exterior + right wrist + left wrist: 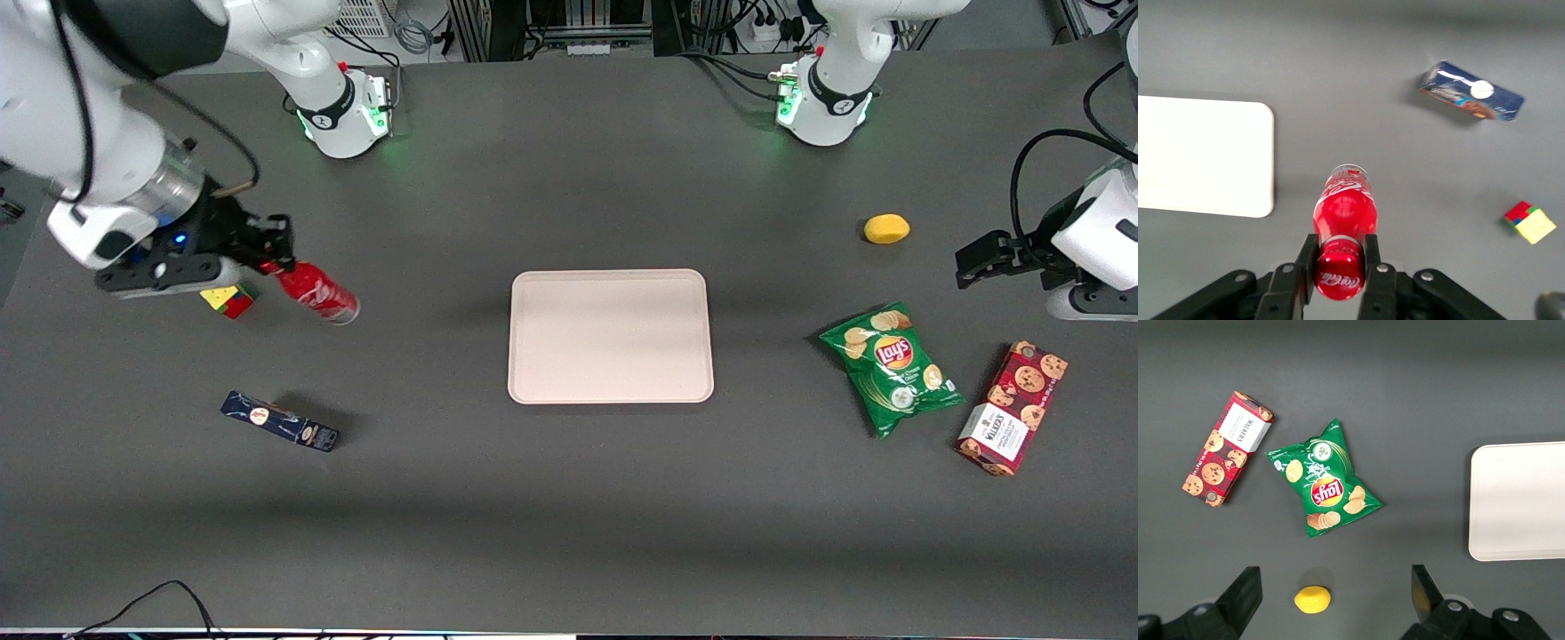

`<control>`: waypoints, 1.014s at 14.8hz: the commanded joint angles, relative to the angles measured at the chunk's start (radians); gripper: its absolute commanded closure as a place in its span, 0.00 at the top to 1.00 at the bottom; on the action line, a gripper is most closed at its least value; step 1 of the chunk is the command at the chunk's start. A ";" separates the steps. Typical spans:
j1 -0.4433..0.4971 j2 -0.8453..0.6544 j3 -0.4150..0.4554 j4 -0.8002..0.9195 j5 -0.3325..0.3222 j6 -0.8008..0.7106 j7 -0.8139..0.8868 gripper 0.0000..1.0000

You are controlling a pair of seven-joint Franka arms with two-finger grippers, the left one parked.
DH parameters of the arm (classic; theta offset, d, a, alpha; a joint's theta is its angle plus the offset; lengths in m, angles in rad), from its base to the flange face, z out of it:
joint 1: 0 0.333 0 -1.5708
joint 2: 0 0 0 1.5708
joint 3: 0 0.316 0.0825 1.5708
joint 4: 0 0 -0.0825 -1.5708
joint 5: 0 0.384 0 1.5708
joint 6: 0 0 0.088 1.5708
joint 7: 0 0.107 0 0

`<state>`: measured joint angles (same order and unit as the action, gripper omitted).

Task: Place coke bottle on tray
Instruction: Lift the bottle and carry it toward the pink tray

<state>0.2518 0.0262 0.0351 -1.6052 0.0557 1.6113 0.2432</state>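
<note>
Matt surface, glossy packaging, smooth plastics

The surface [569, 498] is dark grey and matt, taking only soft shadows. The tray [610, 336] is smooth pale pink plastic with a dull sheen. The coke bottle [317, 293] is glossy red with a clear base, its neck clamped between the matt black plastic fingers [1306, 260] of the end effector [267, 244], which hangs above the surface toward the working arm's end. The chip bag [892, 367] is shiny crinkled green film; the cookie box [1013, 407] and dark blue box [280, 420] look like printed card. The lemon [886, 228] has a matt yellow skin.
</note>
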 commanded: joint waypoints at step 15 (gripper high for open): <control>0.038 0.535 0.468 0.275 -0.217 0.148 0.688 0.00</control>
<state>0.2844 0.4924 0.4761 -1.3845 -0.1095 1.7329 0.8606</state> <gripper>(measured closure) 0.683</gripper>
